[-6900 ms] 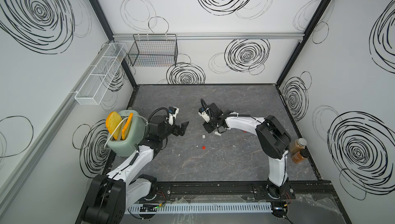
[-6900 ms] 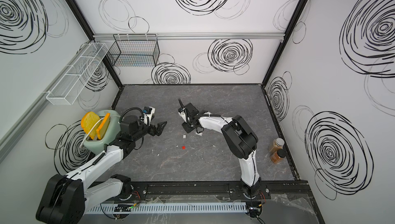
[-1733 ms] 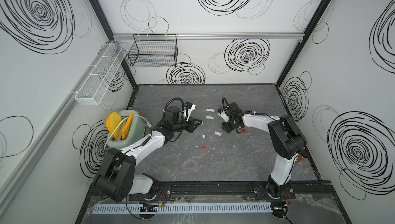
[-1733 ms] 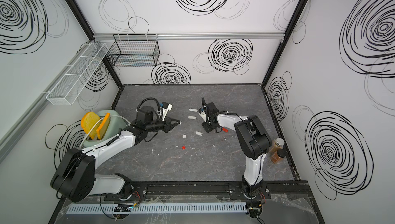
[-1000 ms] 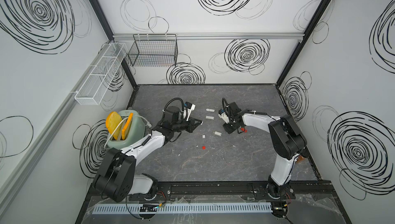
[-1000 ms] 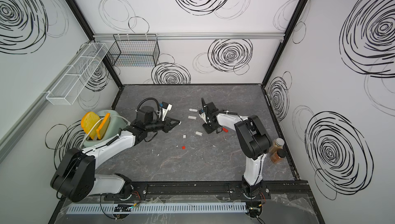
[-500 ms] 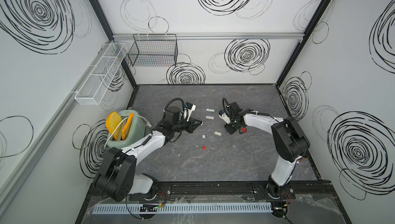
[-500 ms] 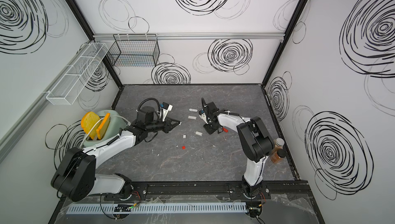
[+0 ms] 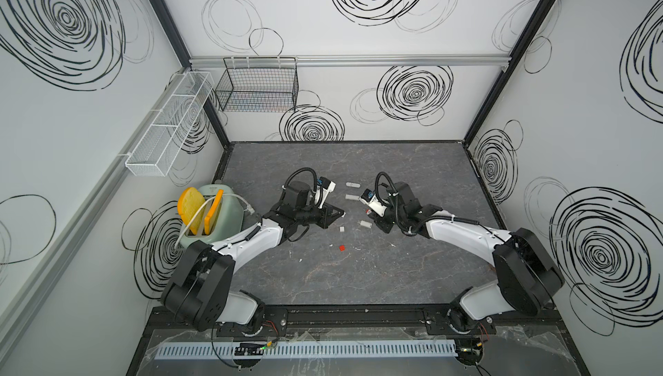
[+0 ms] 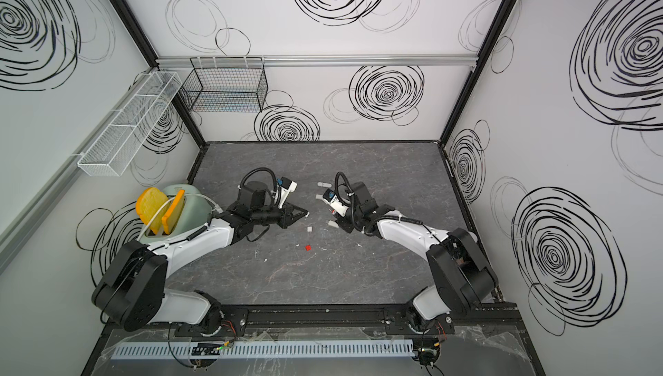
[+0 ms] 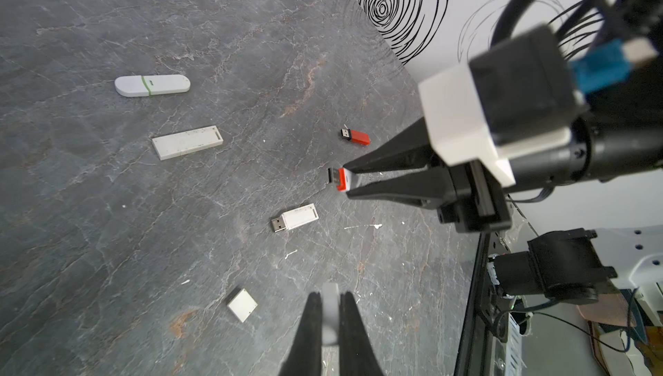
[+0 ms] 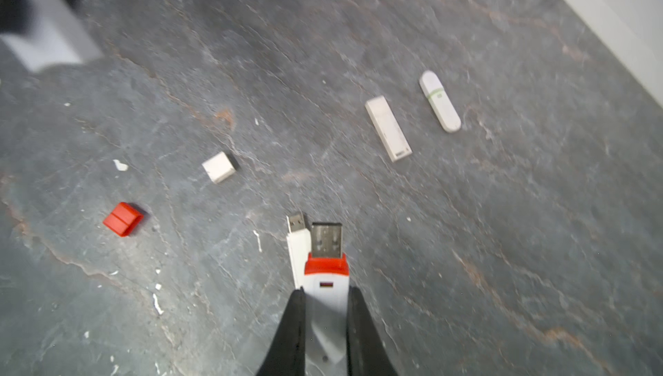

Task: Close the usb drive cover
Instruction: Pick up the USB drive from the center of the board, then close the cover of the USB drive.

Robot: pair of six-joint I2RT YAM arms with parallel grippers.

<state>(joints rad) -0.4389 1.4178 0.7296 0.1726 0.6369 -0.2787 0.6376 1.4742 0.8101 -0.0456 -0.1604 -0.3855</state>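
My right gripper (image 12: 325, 293) is shut on a white usb drive (image 12: 326, 281) with a red band. Its bare metal plug sticks out past the fingertips. In the left wrist view this same gripper (image 11: 349, 182) holds the drive (image 11: 339, 179) a little above the table, plug pointing away from its arm. My left gripper (image 11: 330, 297) is shut on a small white cover (image 11: 330, 316), blurred between its fingers. In a top view the left gripper (image 9: 339, 213) faces the right arm across a short gap.
On the grey table lie a white drive with bare plug (image 11: 296, 217), a small red drive (image 11: 355, 136), a red cap (image 12: 123, 219), a square white cap (image 11: 242, 304), a flat white stick (image 11: 186, 142) and a rounded white stick (image 11: 152, 85). A green toaster (image 9: 211, 216) stands at the left.
The right arm has shifted a little near the table's middle and its jaws have tightened on the drive. The left arm has moved a little to the right with the cover.
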